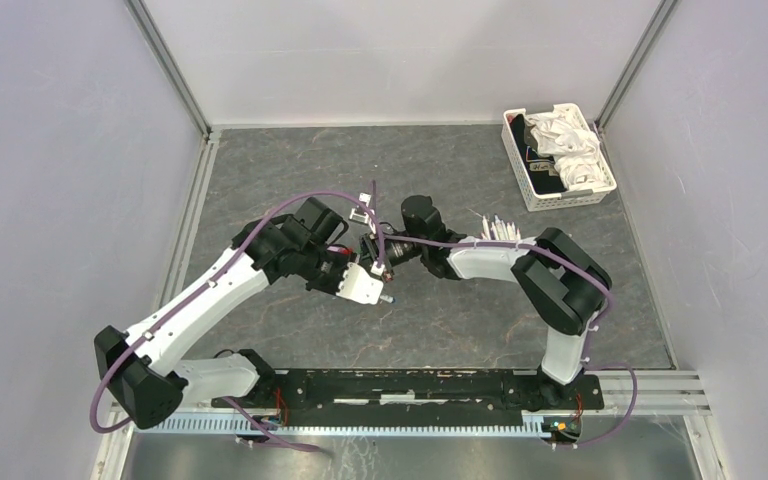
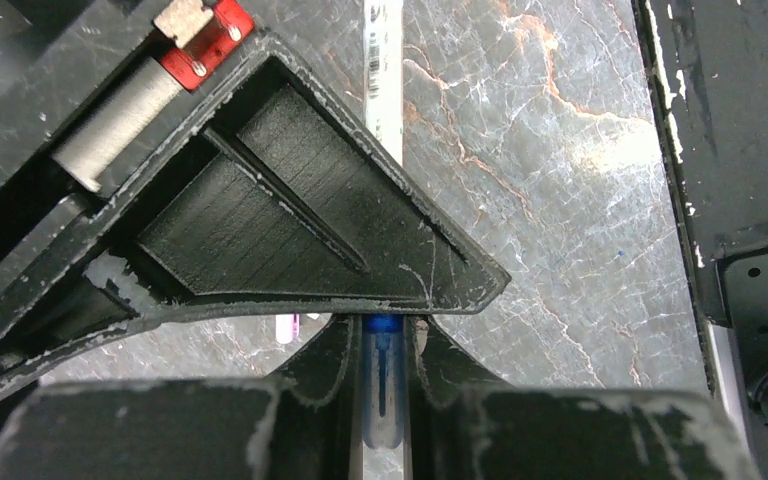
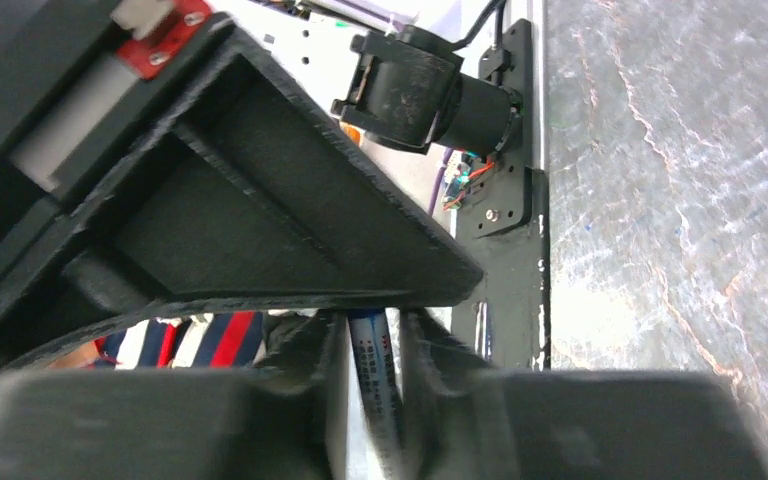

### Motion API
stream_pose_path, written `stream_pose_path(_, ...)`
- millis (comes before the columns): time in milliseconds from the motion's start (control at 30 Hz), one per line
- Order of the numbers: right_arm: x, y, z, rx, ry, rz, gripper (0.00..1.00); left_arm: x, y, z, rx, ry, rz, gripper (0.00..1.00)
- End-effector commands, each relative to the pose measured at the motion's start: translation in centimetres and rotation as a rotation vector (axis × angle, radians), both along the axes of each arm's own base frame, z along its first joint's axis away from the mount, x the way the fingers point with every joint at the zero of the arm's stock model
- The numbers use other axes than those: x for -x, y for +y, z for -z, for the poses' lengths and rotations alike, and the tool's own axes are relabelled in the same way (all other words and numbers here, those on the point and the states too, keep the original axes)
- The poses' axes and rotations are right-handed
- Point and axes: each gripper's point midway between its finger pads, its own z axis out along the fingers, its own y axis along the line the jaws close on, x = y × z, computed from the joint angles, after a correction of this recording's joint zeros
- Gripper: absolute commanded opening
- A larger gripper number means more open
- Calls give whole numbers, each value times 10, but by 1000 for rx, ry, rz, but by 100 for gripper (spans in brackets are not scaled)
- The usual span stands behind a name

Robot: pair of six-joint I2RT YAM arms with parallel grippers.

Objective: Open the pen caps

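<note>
A: Biggest first. Grey marbled table, white basket in the far right corner, well apart from the work. Nothing to do there.

B: Agreed. Next, left arm and right arm, both bent inward, meeting nose to nose over mid-table. Spare pens bundled just behind the right forearm.

A: Left gripper?

B: Pinched almost shut on a blue cap, or so judged, at one end of a white pen barrel running on past the upper jaw.

A: Right gripper?

B: Narrow, straddling the printed stretch of the same barrel, close on both sides. Cannot tell whether truly pressing or merely alongside.

A: So, uncapping in hand, cap seemingly not yet off. Best way through?

B: Firm up the right grip first, square on the barrel, clear of the blue end. Hold the left clamp tight on the cap. Then draw the two straight apart along the barrel's own line: no bending, no sideways drag. Add a slight twist only if stuck.

A: Hazards?

B: Slipping on smooth plastic; a cap popping loose and skittering off. Go slowly and work low over the table.

A: Smallest detail?

B: Pink stub on the table, beneath the left gripper. Possibly a loose cap; too small to say.
</note>
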Motion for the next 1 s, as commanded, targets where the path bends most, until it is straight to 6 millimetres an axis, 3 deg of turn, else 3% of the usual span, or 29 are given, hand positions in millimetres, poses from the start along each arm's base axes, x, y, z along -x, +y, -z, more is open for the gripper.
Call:
stream_pose_path(0, -12, 16, -27, -78, -49, 27, 10, 3, -15, -3, 61, 31, -1, 2)
stream_pose_path(33, -13, 16, -26, -77, -48, 29, 1, 4, -14, -2, 58, 32, 1, 2)
stream_pose_path(67, -13, 16, -26, -75, -48, 31, 0, 4, -14, -2, 55, 35, 5, 2)
stream_pose_path(200, -16, 19, -16, -30, -65, 32, 0, 6, -12, 0, 32, 30, 38, 2)
stream_pose_path(333, -41, 41, 0, 26, -40, 54, 0, -2, -21, -6, 6, 13, 82, 2)
stream_pose_path(367, -42, 39, 13, 62, -25, 47, 0, -7, -16, -4, -32, -1, 81, 2)
stream_pose_path(400, -38, 29, 29, 109, -36, 40, 0, -14, -8, 0, -81, -16, 64, 2)
stream_pose_path(433, -11, -7, 57, 227, -28, 20, 0, -31, 23, 3, -168, -45, 9, 2)
stream_pose_path(467, 21, -54, 75, 306, -117, -2, 0, -60, 69, -2, -216, -98, -37, 2)
stream_pose_path(500, 60, -109, 109, 396, -84, 19, 0, -89, 126, -13, -171, -127, -149, 2)
stream_pose_path(533, 80, -141, 124, 391, 31, 154, 0, -96, 168, -11, -180, -100, -226, 2)
stream_pose_path(567, 67, -134, 95, 229, 84, 239, 0, -85, 152, -11, -202, -5, -197, 2)
stream_pose_path(600, 63, -123, 82, 218, 71, 171, 0, -82, 124, -14, -191, 30, -206, 2)
stream_pose_path(633, 53, -118, 89, 294, -59, 108, 0, -86, 94, -16, -152, -17, -181, 2)
stream_pose_path(700, 51, -116, 83, 336, -66, 52, 0, -76, 57, -19, -118, -99, -127, 2)
stream_pose_path(833, 44, -109, 74, 260, -77, 88, 0, -66, 32, -27, -71, -74, -140, 2)
stream_pose_path(967, 16, -113, 84, 347, -165, 140, 0, -61, 8, -17, 3, -47, -177, 2)
